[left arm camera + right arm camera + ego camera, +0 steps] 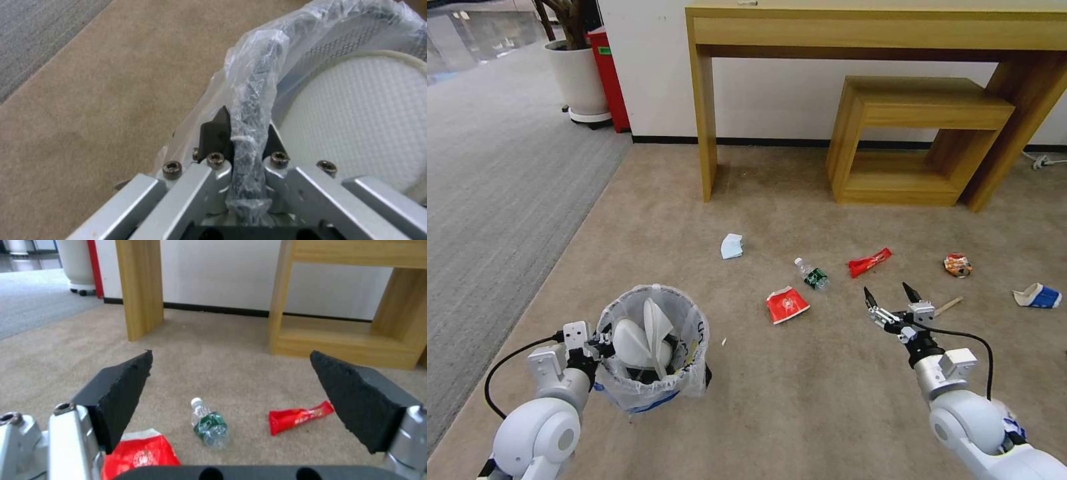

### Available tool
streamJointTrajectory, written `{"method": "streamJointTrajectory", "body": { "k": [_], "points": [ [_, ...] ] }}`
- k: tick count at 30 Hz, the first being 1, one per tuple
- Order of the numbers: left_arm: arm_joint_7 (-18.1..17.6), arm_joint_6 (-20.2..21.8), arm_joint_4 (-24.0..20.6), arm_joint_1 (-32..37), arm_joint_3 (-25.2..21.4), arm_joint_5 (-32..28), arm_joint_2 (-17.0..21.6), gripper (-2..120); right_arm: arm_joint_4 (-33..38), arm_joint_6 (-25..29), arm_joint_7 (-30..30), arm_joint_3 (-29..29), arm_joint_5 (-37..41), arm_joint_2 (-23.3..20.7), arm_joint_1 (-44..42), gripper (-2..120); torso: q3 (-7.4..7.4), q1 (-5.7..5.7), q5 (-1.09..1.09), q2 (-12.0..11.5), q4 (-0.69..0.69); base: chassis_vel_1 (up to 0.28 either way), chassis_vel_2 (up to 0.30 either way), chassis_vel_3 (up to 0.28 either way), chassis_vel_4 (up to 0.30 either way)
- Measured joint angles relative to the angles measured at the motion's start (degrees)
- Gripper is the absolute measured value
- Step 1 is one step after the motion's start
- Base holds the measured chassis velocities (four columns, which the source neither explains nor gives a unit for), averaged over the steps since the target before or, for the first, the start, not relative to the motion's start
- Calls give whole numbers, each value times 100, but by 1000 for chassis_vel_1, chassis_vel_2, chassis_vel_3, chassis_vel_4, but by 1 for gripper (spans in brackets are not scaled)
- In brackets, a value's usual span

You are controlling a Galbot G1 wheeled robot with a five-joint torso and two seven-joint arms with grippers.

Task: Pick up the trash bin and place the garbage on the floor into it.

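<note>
Held the trash bin (654, 347) by its bagged rim in the pinching left end effector (602, 339) – light, crinkly, slip-prone – while the right end effector (892, 297) hung spread, mini bottle (812, 274) just ahead on the floor (774, 400), best gripped across its stiff waist.

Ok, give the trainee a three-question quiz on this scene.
1. True or false: the left gripper is shut on the bin's rim.
2. Which lies nearest the open right gripper? A) the mask B) the stick C) the cup
3. Fill in: the white things inside the bin are ____.

Key: 1 true; 2 B; 3 slippers.
</note>
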Motion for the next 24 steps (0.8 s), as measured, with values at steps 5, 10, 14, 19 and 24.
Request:
{"method": "streamJointTrajectory", "body": {
  "k": [5, 10, 14, 19, 24],
  "points": [
    [0, 0, 7, -5, 0, -3, -2, 2, -8, -3, -1, -28, -9, 1, 28, 89, 0, 0, 0, 0, 0, -47, 64, 58, -55],
    [-3, -19, 23, -13, 0, -8, -5, 2, -17, 13, 0, -55, -2, 11, 32, 88, 0, 0, 0, 0, 0, -34, 43, 38, -29],
    [-4, -21, 30, -17, 5, -8, -6, 2, -17, 14, 0, -63, 0, 13, 36, 88, 0, 0, 0, 0, 0, 0, 0, 0, 0],
    [-3, -23, 30, -23, 14, -8, -10, 2, -10, 2, 0, -66, 0, 12, 36, 88, 0, 0, 0, 0, 0, 0, 0, 0, 0],
    [-1, -38, 37, -25, 14, -7, -10, 2, -7, -19, 0, -83, -2, 12, 60, 88, 0, 0, 0, 0, 0, 0, 0, 0, 0]
  ]
}}
